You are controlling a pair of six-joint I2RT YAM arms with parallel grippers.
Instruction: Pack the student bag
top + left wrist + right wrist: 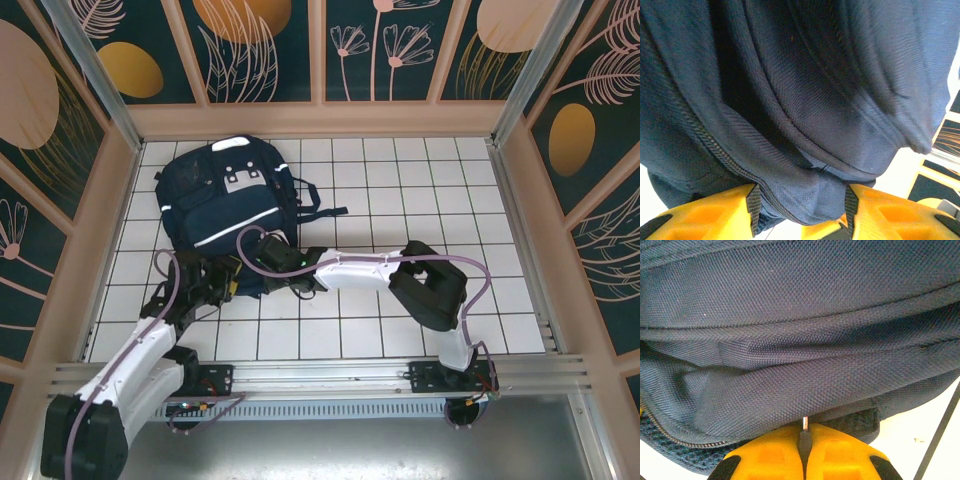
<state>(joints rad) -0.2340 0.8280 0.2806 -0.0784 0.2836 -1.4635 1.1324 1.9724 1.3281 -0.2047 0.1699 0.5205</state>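
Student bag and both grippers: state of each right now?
student bag, lying front-up on the tiled table; cannot tell if the zip is open or closed.
left gripper, open, bag fabric bulging into the gap.
right gripper, shut on a thin metal tab at the bag's edge.

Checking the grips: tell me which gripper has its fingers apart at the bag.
The left gripper: its yellow fingers stand apart, student bag fabric between them. The right gripper has its fingers pressed together.
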